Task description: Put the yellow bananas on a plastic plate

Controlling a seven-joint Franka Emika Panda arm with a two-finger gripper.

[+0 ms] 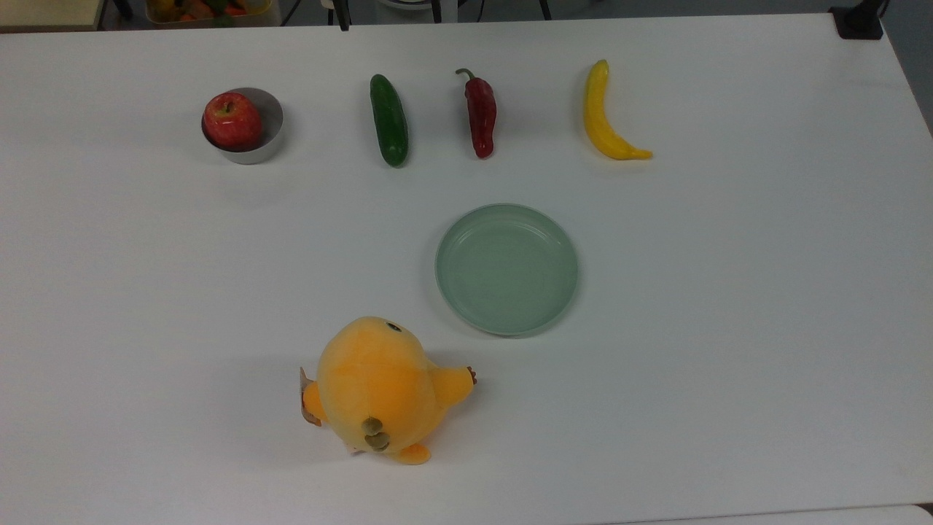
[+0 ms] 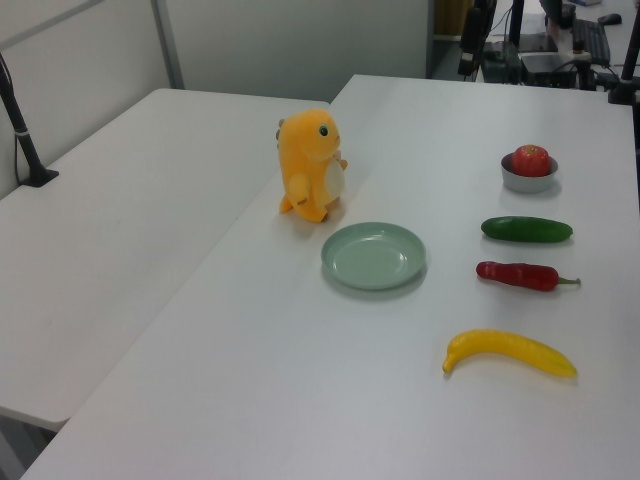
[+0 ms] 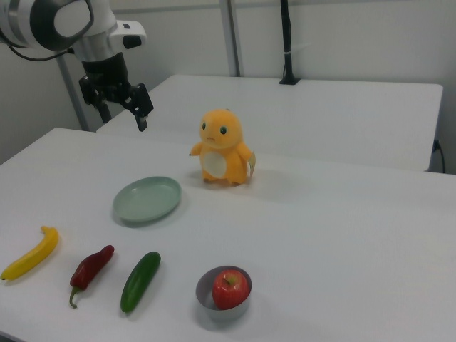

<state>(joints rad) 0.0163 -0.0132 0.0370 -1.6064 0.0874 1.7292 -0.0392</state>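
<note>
The yellow banana (image 1: pixel 609 117) lies on the white table near the far edge, at the top view's right; it also shows as the banana (image 2: pixel 510 352) and the banana (image 3: pixel 30 254). The pale green plastic plate (image 1: pixel 506 270) sits bare at mid-table, below and left of the banana in the top view, also seen as the plate (image 2: pixel 373 256) and the plate (image 3: pixel 147 199). My gripper (image 3: pixel 125 117) hangs open and holding nothing, well above the table at the right view's upper left, on the cucumber and chili's side of the plate and far from the banana.
An orange plush toy (image 1: pixel 383 386) stands near the plate. A green cucumber (image 1: pixel 388 119) and a red chili (image 1: pixel 481 113) lie in a row with the banana. A red apple (image 1: pixel 233 120) sits in a small metal bowl (image 1: pixel 268 135). A second table adjoins.
</note>
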